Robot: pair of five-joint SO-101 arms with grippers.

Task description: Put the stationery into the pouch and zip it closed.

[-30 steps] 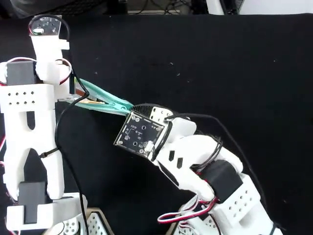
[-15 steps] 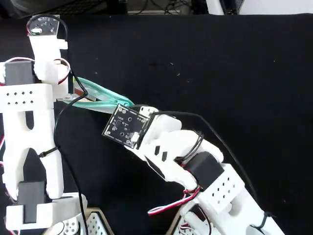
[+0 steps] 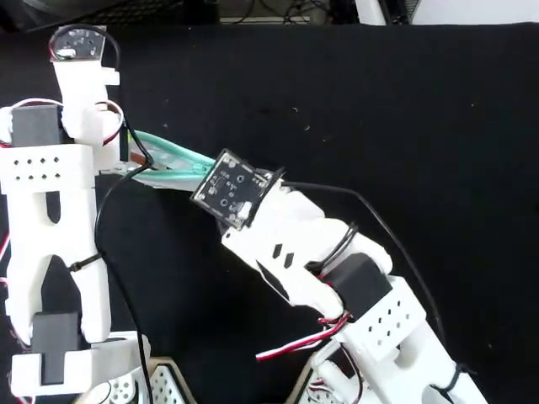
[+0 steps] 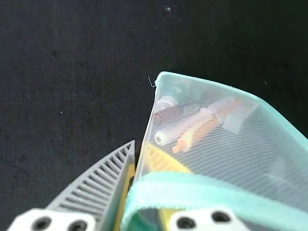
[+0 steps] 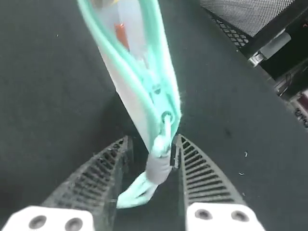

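Note:
A translucent pouch (image 3: 173,162) with teal edging is stretched between the two arms at the table's left. In the left wrist view the pouch (image 4: 216,144) holds an orange pen (image 4: 199,130), a white tube (image 4: 168,132) and other small pieces. My left gripper (image 4: 142,154) is shut on one end of it, beside the left arm's body (image 3: 50,168). My right gripper (image 5: 153,139) is open at the other end. Its fingers (image 5: 202,173) stand on either side of the grey zipper pull (image 5: 159,167), which hangs from the slider (image 5: 166,116). The right wrist (image 3: 234,189) covers that end from above.
Black cloth (image 3: 404,126) covers the table, with open room to the right and at the back. A black mesh object (image 5: 250,19) lies beyond the table edge in the right wrist view. Cables (image 3: 109,236) run along the left arm.
The right wrist has turned a little at its end of the pouch, and its gripper has opened. The left arm has held still.

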